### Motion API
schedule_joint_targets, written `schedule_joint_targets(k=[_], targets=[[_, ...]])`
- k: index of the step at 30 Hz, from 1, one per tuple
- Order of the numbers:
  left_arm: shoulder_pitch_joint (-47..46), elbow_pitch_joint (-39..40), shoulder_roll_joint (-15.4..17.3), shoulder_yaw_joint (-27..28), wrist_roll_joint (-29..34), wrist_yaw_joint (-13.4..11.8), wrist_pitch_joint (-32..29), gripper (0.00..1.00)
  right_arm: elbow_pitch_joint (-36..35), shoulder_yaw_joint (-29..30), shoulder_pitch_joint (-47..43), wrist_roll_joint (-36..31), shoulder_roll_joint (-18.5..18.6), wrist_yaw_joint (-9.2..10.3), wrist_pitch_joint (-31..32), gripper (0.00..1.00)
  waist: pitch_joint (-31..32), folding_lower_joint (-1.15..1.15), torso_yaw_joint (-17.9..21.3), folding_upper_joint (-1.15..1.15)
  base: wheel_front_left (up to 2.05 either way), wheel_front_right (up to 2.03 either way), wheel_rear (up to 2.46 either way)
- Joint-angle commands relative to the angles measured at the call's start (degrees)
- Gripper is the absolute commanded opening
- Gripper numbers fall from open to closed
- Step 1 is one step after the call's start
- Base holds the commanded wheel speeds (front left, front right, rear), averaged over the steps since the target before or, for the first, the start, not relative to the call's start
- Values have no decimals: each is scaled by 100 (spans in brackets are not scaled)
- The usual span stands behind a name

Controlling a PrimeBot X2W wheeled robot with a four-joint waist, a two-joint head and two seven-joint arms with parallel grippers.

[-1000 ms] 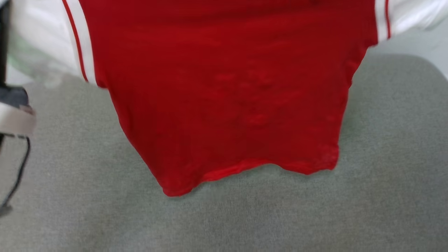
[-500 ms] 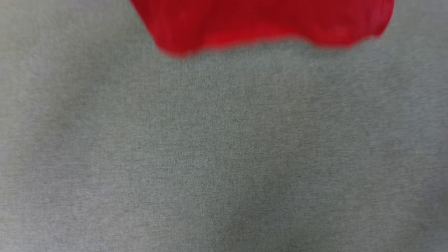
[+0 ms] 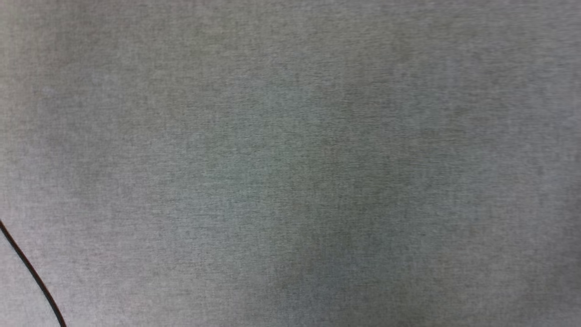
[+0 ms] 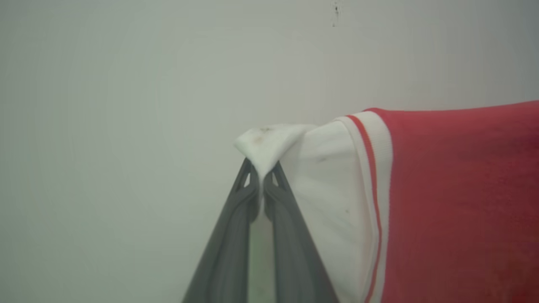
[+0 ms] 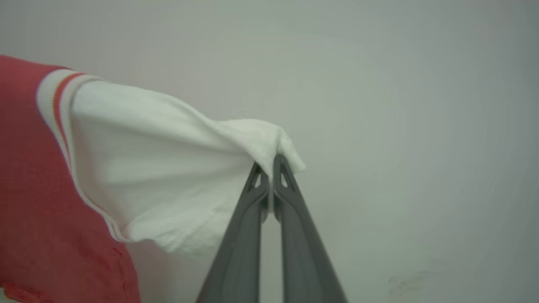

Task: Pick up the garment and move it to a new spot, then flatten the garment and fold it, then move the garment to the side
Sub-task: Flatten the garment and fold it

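Garment (image 4: 454, 189) hangs lifted at right of the left wrist view. Left gripper (image 4: 261, 172) pinches one white sleeve tip, right gripper (image 5: 271, 168) pinches the other. Pick-up judged done. Still to do: laying on grey surface (image 3: 290, 163), flattening, folding, moving aside.

The head camera looks down, close on a grey cloth surface (image 3: 290, 136), with a thin black cable (image 3: 32, 272) crossing the near left corner. The left wrist camera sits just behind the left gripper (image 4: 262, 166), facing along its fingers toward a pale backdrop (image 4: 105, 126). The right wrist camera faces likewise behind the right gripper (image 5: 268, 162). Both wrist views share the garment (image 4: 454, 189), seen from opposite ends.
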State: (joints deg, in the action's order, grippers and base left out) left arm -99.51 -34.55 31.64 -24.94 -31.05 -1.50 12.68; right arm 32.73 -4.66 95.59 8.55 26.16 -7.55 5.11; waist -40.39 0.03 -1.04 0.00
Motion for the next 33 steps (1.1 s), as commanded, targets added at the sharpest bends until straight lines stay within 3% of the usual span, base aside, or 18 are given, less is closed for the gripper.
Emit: schedule_joint_targets(k=[1,9,17,25,33], targets=[[149,-170,-32,0,5,33,109,0,182,-27,-144,18,-20,12,-118,0,-68,-3,-67,0,0,0,0],[1217,-393,-438,-63,114,204,259,0,689,-355,-935,333,-86,11,-501,0,-16,-3,-161,0,0,0,0],[3309,173,-648,199,317,230,263,0,696,-609,-2628,823,-145,10,-660,0,757,-3,-173,0,0,0,0],[5595,647,-527,186,361,189,233,0,170,-1046,-4668,1570,30,10,-349,0,1792,-3,-139,0,0,0,0],[7542,1103,-321,-265,156,200,-360,0,-848,-1537,-6738,2337,702,11,149,0,2678,-3,-118,0,0,0,0]])
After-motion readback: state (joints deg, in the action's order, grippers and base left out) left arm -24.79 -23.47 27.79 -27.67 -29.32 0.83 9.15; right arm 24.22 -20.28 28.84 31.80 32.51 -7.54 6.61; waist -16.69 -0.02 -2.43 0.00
